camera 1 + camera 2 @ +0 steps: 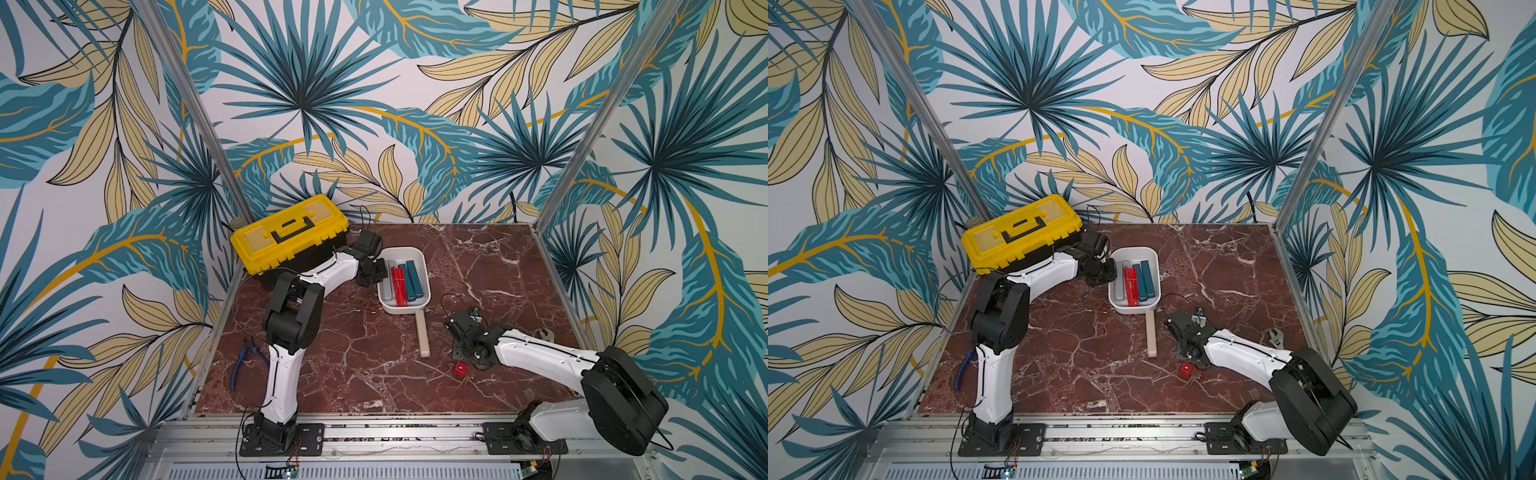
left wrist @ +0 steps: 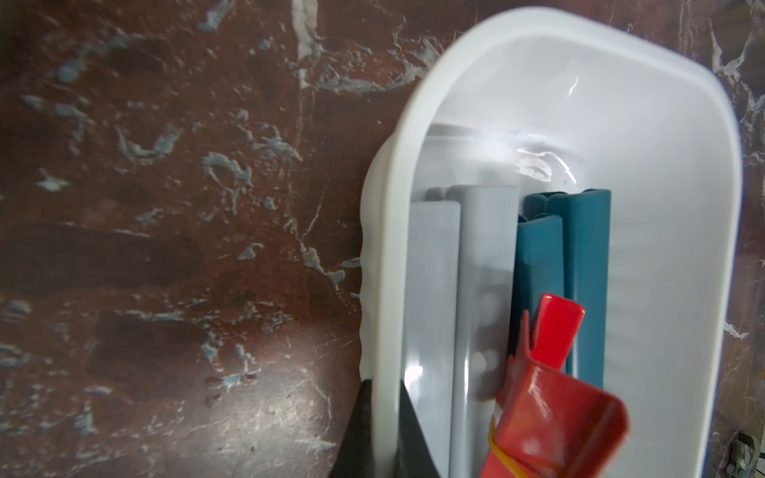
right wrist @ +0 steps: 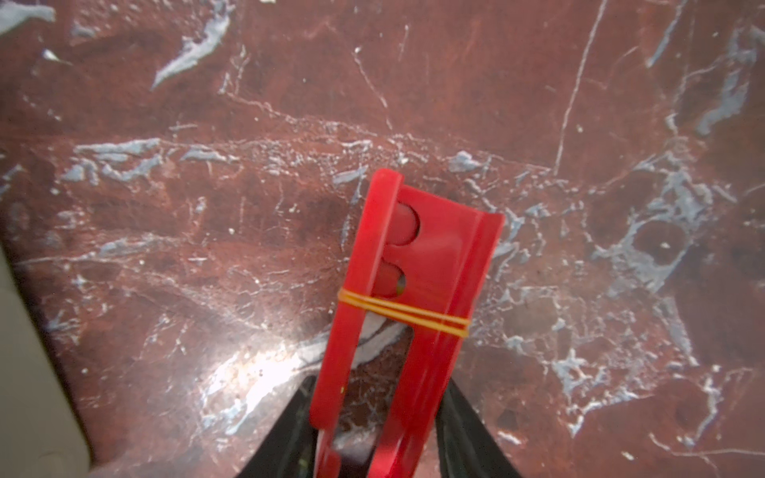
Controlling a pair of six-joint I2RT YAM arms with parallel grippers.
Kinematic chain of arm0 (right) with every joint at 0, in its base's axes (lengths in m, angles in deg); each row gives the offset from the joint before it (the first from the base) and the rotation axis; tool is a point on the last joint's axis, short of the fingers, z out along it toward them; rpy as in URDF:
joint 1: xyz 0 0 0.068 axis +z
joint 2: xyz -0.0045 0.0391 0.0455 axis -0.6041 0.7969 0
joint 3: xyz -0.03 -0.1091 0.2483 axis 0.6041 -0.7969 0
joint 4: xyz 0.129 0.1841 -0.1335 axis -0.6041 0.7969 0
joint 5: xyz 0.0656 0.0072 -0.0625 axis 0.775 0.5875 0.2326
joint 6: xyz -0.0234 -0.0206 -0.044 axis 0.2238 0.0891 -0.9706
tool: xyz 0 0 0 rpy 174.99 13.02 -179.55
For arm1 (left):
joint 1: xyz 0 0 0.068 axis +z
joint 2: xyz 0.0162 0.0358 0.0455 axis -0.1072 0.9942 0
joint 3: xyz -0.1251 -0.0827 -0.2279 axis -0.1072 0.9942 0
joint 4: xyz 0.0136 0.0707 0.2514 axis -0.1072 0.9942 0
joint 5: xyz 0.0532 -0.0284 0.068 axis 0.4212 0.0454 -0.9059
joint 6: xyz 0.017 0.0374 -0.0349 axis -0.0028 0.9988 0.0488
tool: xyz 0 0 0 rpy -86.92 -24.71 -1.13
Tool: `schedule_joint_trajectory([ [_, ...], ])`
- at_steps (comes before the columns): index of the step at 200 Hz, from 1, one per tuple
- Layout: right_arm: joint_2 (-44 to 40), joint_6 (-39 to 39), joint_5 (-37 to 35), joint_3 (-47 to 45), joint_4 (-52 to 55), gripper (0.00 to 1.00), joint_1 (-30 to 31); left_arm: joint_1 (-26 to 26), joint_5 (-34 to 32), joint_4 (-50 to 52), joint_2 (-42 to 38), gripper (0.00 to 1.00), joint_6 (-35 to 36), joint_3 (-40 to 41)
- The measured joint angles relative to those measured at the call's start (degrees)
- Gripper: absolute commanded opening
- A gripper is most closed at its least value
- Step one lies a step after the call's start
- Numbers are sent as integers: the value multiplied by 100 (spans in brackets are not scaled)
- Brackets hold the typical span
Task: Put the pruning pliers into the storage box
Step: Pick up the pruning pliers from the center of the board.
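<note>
Red marble bench (image 1: 353,365), leaf-print walls all round. At far left sit the blue cutters (image 1: 249,359) and the yellow toolbox (image 1: 291,232). My left jaws are clamped on the left wall of the storage box (image 1: 401,309). Inside it lie five pruning pliers (image 1: 398,284): two grey, one red, two teal. A beige bar (image 1: 423,334) lies on the bench just in front of the box. My right jaws are closing on a second red bar (image 3: 397,310) low over the bench, one finger on each side.

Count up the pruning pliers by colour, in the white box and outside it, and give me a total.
Red pliers: 2
Teal pliers: 2
Grey pliers: 2
Beige pliers: 1
Total: 7, with 5 of them in the storage box
</note>
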Motion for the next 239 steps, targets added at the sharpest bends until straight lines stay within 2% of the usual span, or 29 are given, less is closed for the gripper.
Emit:
schedule_joint_trajectory([
  [95, 50, 35, 2, 0, -396, 37, 0, 0, 0, 0, 0, 0, 0, 0],
  [239, 402, -7, 15, 107, -946, 41, 0, 7, 2, 0, 0, 0, 4, 0],
])
